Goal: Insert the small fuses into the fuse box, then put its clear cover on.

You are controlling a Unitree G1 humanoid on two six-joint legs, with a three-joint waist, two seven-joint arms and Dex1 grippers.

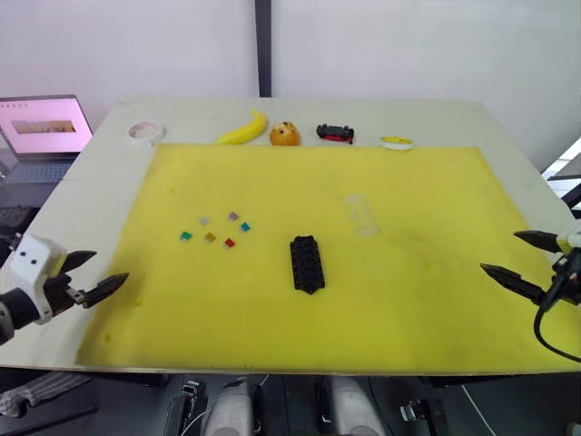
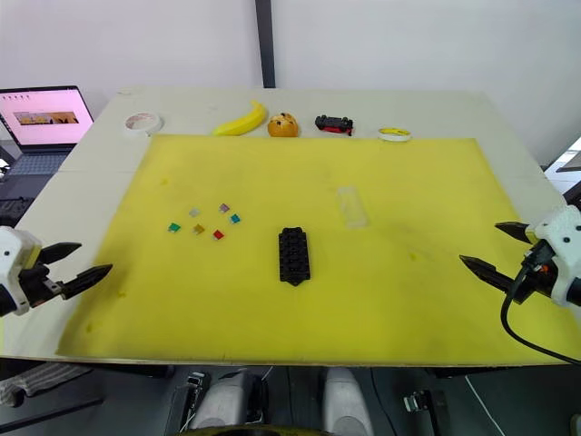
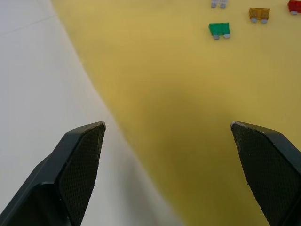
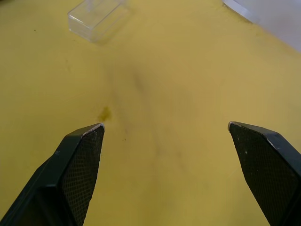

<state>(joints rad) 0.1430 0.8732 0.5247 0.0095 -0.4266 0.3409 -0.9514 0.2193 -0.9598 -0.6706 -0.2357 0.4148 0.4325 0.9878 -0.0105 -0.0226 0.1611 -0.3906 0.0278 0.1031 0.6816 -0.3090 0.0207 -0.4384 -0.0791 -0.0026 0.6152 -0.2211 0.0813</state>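
The black fuse box (image 1: 307,263) lies near the middle of the yellow mat (image 1: 408,300). Several small fuses (image 1: 215,229) in mixed colours are scattered to its left; the green fuse (image 3: 219,29) and an orange-brown one (image 3: 259,13) appear in the left wrist view. The clear cover (image 1: 360,214) rests on the mat, right of and beyond the box, also seen as the clear cover (image 4: 95,15). My left gripper (image 1: 98,272) hovers open at the mat's left edge, empty. My right gripper (image 1: 513,258) is open at the mat's right edge, holding nothing.
Along the table's far side sit a white tape roll (image 1: 145,133), a banana (image 1: 243,130), an orange (image 1: 284,134), a black-and-red toy car (image 1: 335,133) and a small yellow-white item (image 1: 396,142). A laptop (image 1: 44,132) stands at the far left.
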